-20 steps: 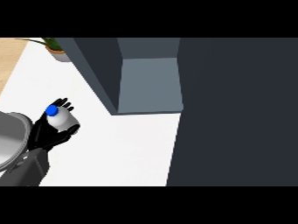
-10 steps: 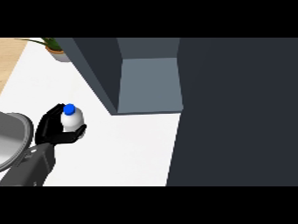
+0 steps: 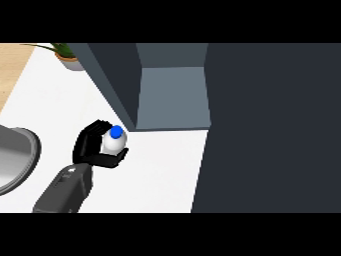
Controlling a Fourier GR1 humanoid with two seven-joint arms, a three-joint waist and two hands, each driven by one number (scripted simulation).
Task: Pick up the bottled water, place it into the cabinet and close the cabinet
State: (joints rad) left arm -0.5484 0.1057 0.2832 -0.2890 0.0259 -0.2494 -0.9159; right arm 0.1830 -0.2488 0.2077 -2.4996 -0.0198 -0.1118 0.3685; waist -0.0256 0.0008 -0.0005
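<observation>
The bottled water is a small white bottle with a blue cap, held a little above the white counter. My left hand is shut on it, fingers curled round its left and far side and the thumb across its near side. The bottle is just left of the near corner of the dark grey cabinet. The cabinet's open, lighter grey compartment lies up and to the right of the bottle. A dark panel bounds that opening on the left. My right hand does not show.
A large grey metal pot stands at the left edge, close beside my forearm. A potted plant sits at the far left of the counter, with wooden floor beyond it.
My left hand has carried the bottle to the right, closer to the cabinet's corner. The blue cap now faces up rather than leaning left.
</observation>
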